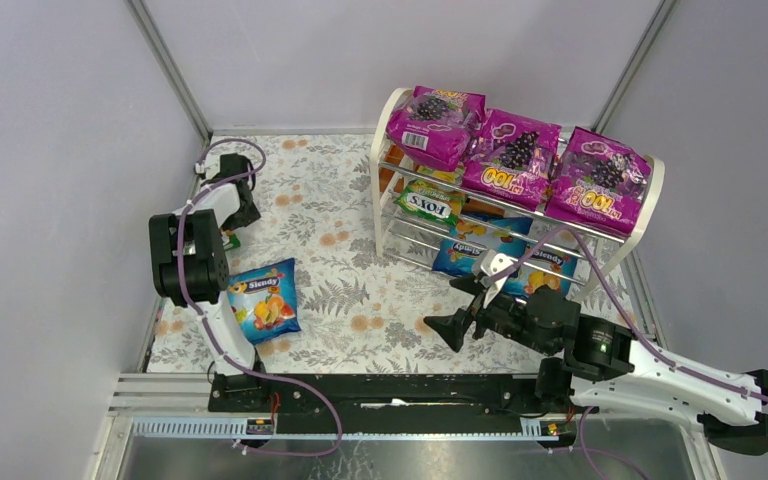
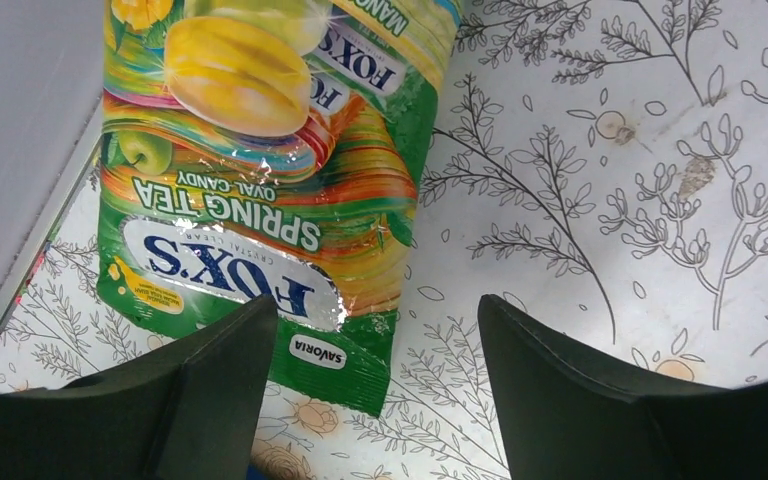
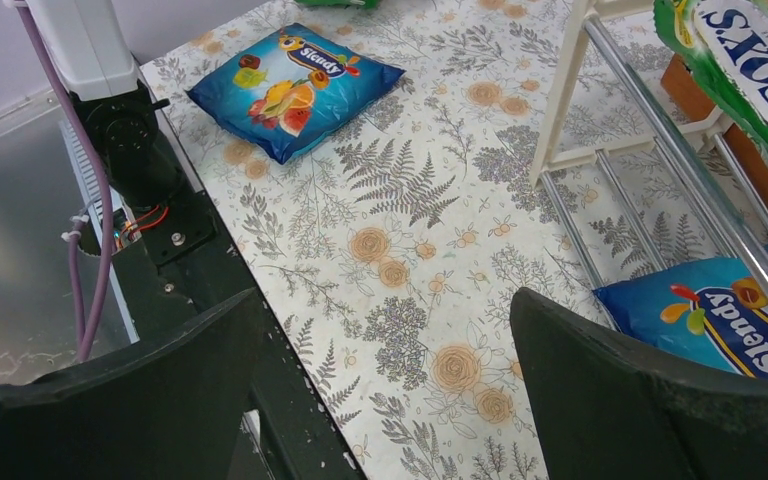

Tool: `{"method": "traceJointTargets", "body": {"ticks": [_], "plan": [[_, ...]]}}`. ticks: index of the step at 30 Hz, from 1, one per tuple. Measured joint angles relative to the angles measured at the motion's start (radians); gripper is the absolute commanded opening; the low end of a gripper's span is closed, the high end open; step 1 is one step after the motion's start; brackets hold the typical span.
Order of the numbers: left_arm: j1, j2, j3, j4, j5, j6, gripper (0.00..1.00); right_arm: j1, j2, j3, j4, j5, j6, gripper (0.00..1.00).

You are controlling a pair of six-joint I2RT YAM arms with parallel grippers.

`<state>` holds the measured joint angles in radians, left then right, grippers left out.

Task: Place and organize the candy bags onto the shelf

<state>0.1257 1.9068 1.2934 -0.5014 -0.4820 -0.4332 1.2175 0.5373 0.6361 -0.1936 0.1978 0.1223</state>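
Observation:
The shelf [image 1: 381, 170] stands at the back right with three magenta candy bags [image 1: 516, 157] on its top tier, a FOX'S bag [image 1: 430, 206] on the middle tier and Slendy bags [image 1: 480, 250] on the bottom one. Another blue Slendy bag [image 1: 263, 300] lies flat on the table at the left. By the left wall lies a green FOX'S bag [image 2: 260, 190]. My left gripper [image 2: 378, 330] hovers open over its near corner, one finger above the bag, the other over the cloth. In front of the shelf my right gripper [image 1: 463, 302] is open and holds nothing.
The grey side wall [image 2: 10, 150] runs right beside the FOX'S bag and my left gripper. A black base rail [image 1: 390, 392] crosses the near table edge. The shelf's chrome rods [image 3: 660, 170] and white leg [image 3: 565, 100] stand just beyond my right gripper.

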Motion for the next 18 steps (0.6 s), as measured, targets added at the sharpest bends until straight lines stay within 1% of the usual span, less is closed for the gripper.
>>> {"method": "traceJointTargets", "body": {"ticks": [6, 8, 10, 12, 14, 18], "plan": [[0.005, 0.041, 0.003, 0.005, -0.03, 0.026, 0.65, 0.0, 0.04, 0.0, 0.002, 0.002, -0.001, 1.0], [0.005, 0.058, 0.022, 0.006, -0.041, 0.03, 0.58, 0.0, 0.047, 0.0, 0.001, 0.005, -0.001, 1.0], [0.005, 0.073, 0.036, 0.006, -0.045, 0.034, 0.47, 0.0, 0.048, 0.0, 0.0, 0.013, -0.001, 1.0], [0.005, 0.08, 0.04, 0.006, -0.045, 0.037, 0.31, 0.0, 0.047, 0.0, -0.003, 0.023, -0.001, 1.0], [0.005, 0.08, 0.04, -0.001, -0.041, 0.039, 0.19, 0.0, 0.047, 0.0, -0.007, 0.028, -0.001, 1.0], [0.0, 0.08, 0.04, -0.005, -0.035, 0.043, 0.0, 0.0, 0.035, 0.0, -0.013, 0.046, 0.0, 1.0]]}}
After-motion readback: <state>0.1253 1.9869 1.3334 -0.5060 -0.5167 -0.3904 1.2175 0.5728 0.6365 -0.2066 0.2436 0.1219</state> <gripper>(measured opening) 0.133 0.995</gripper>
